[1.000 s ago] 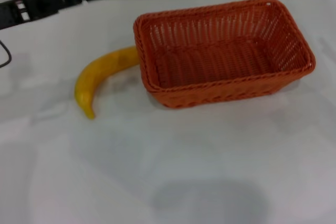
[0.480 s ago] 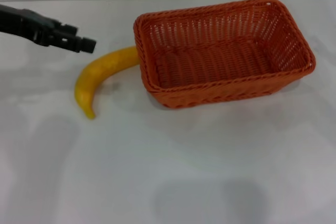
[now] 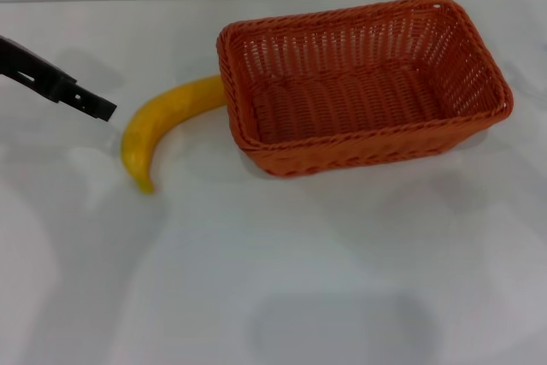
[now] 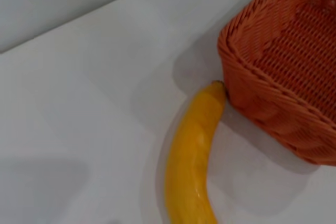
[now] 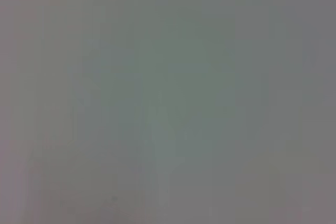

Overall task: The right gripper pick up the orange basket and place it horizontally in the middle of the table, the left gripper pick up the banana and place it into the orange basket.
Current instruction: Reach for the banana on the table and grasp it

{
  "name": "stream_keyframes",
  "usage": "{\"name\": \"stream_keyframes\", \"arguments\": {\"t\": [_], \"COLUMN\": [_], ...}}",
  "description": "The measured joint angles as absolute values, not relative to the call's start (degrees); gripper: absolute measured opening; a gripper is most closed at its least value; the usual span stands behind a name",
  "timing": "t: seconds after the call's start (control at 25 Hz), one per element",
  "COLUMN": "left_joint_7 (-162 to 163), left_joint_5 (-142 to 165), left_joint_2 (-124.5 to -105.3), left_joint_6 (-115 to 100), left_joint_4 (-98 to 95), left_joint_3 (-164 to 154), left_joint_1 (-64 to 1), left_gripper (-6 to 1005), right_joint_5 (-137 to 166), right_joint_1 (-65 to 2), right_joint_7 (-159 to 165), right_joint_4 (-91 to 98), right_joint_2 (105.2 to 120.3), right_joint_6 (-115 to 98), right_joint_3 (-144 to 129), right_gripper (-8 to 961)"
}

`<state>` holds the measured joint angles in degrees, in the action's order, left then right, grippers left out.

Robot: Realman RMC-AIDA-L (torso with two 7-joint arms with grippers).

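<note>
Banana [image 3: 154, 122]: a single curved yellow fruit with a smooth, glossy, plastic-looking skin, lying flat on the glossy white table [image 3: 282, 279]. Its blunt end touches the short side wall of the orange basket [image 3: 363, 83]; its body bows away from that wall toward a narrower tip nearer the robot. The left wrist view shows the same contact, the banana's end [image 4: 212, 90] pressed against the basket's corner [image 4: 236, 77].

The basket is rectangular, woven of orange plastic wicker, with a thick braided rim, open-weave sloping sides and a tighter ribbed floor. It stands upright with its long side across the table, and nothing lies inside it.

The left gripper [image 3: 98, 108] shows as slim black jaws reaching in over the table, the tips just beside the outer curve of the banana, apart from it. I cannot tell how wide the jaws stand. The basket lies beyond the banana from those tips.

The right gripper is out of sight.
</note>
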<state>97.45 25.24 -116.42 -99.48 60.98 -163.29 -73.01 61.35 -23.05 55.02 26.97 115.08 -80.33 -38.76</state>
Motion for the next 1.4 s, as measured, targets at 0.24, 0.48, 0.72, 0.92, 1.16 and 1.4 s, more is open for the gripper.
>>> {"name": "stream_keyframes", "arguments": {"t": [0.24,0.48,0.72,0.92,1.16,1.4], "left_joint_7": [97.5,98.4,98.6,99.0,99.2,99.2], "left_joint_5": [24.5,23.2,20.5,19.6,19.6,18.7], "left_joint_2": [-117.46,-117.31,-117.53,-118.20,-118.82,-118.94], "left_joint_6": [-93.9,-88.6,-84.9,-84.2,-81.4,-78.1], "left_joint_4": [60.2,57.9,55.3,53.6,51.1,48.1], "left_joint_3": [-163.2,-163.2,-163.1,-163.1,-163.1,-163.1], "left_joint_1": [-71.8,-69.6,-68.5,-69.0,-68.9,-67.3], "left_gripper": [850,849,849,851,851,851], "right_joint_5": [61.3,61.3,61.3,61.3,61.3,61.4], "right_joint_1": [-23.1,-23.1,-23.1,-23.2,-23.2,-22.9], "right_joint_7": [54.9,55.0,54.7,54.5,54.4,54.4], "right_joint_4": [26.6,26.1,25.9,25.9,25.9,25.8], "right_joint_2": [115.16,115.15,115.12,115.12,115.12,115.12], "right_joint_6": [-80.4,-80.7,-80.8,-80.7,-80.6,-80.8], "right_joint_3": [-39.2,-39.4,-39.7,-40.1,-40.2,-40.2], "right_gripper": [841,841,841,841,841,841]}}
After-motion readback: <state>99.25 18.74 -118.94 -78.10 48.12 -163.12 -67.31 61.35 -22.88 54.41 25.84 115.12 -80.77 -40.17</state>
